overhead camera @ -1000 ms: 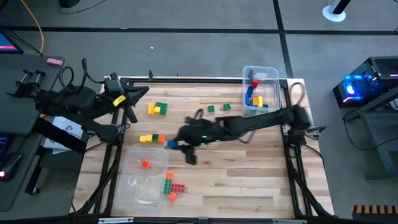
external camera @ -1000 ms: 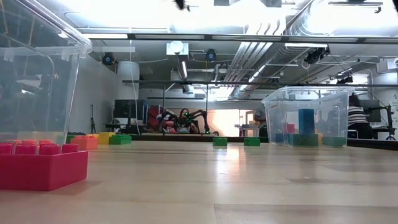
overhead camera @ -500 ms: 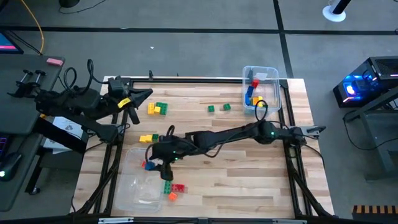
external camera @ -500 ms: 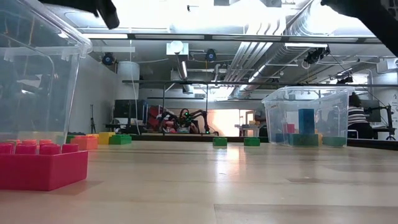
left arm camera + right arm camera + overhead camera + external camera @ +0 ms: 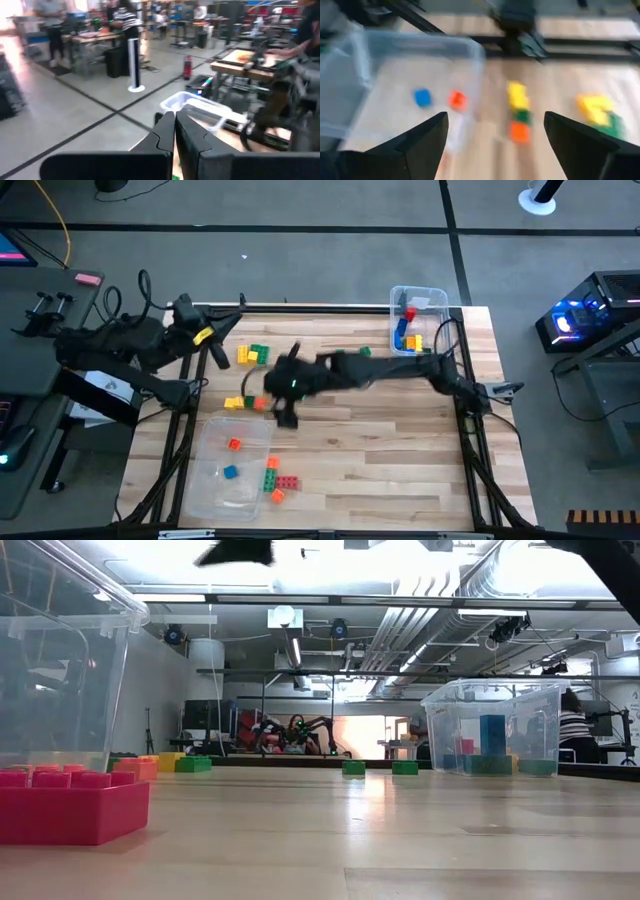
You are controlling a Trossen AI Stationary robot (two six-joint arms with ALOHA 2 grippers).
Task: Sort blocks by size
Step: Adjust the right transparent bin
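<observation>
Right gripper: your right gripper (image 5: 283, 412) hangs over the table's middle-left, just beside the near bin's far edge; its fingers (image 5: 420, 142) are spread wide with nothing between them.
Left gripper: your left gripper (image 5: 219, 356) is moving at the table's far-left corner, fingers (image 5: 172, 132) pressed together on nothing.
Near bin: the clear bin (image 5: 215, 490) at the front left holds a small blue block (image 5: 230, 472) and a small orange block (image 5: 233, 444), lying apart on its floor.
Blocks by the bin: you have a green-and-orange stack (image 5: 271, 468), a red block (image 5: 288, 482) and an orange block (image 5: 277, 496) just beside the bin's right wall.
Loose blocks: a yellow-green-orange row (image 5: 241, 403) lies near the right gripper; a yellow and green cluster (image 5: 253, 355) sits farther back; a small green block (image 5: 364, 352) shows just past the right arm.
Far bin: the clear bin (image 5: 436, 298) at the back right holds red, blue and yellow blocks (image 5: 407, 328).
Low view: a red block (image 5: 70, 808) fills the near left corner.
</observation>
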